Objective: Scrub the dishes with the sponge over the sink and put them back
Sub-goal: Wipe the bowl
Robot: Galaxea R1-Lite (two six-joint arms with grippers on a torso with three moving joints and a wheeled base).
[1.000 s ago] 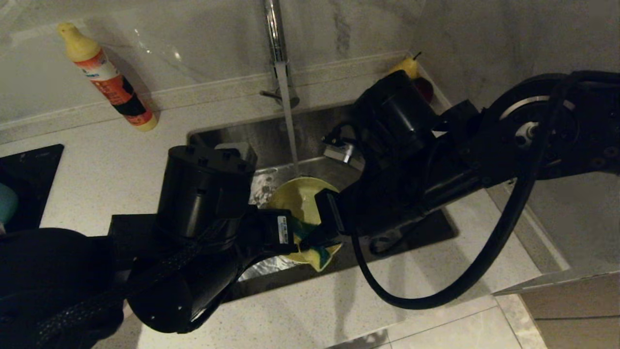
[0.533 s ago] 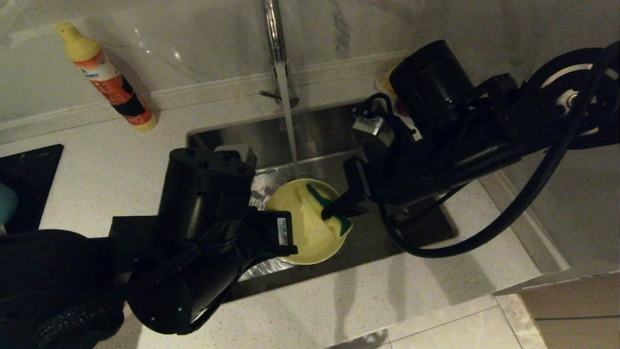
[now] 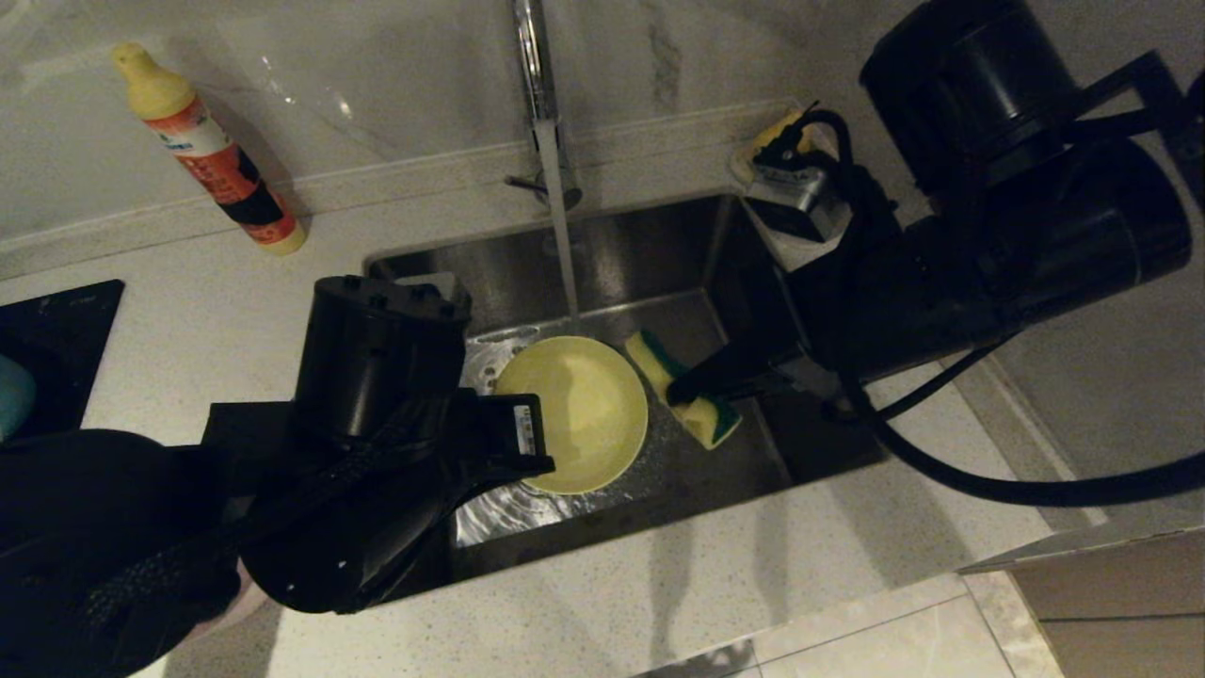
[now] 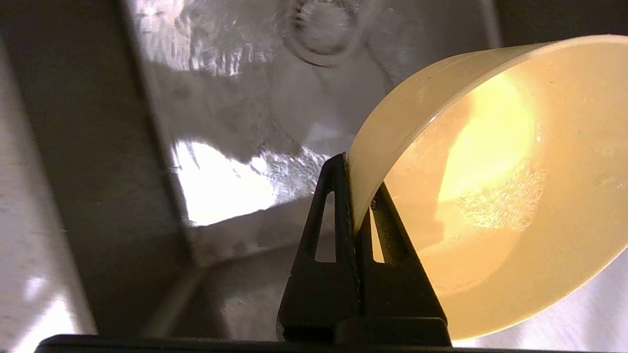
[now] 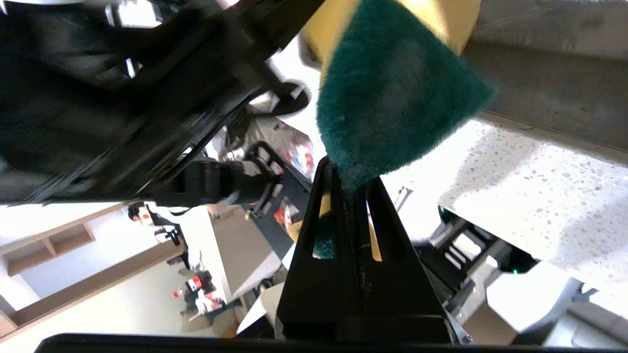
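Note:
Over the sink (image 3: 659, 245), my left gripper (image 3: 544, 460) is shut on the near-left rim of the yellow bowl (image 3: 579, 414). The left wrist view shows one finger on each side of the bowl (image 4: 490, 186) wall, in the left gripper (image 4: 354, 184). The bowl's inside is wet and faces up. My right gripper (image 3: 680, 391) is shut on the sponge (image 3: 713, 421), just right of the bowl's rim. The right wrist view shows the sponge's (image 5: 397, 98) green face sticking out past the right gripper (image 5: 349, 179). Water (image 3: 565, 264) runs from the tap (image 3: 532, 56) at the bowl's far edge.
An orange detergent bottle (image 3: 207, 151) leans at the back left of the counter. A black hob (image 3: 56, 339) with something light blue (image 3: 11, 395) on it sits at the far left. My right arm covers part of the counter beyond the sink's back right corner, where a yellow thing (image 3: 767, 141) shows.
My right gripper has lifted the sponge out of the bowl and carried it to the right, and the right arm has swung up and back. The bowl has shifted slightly left.

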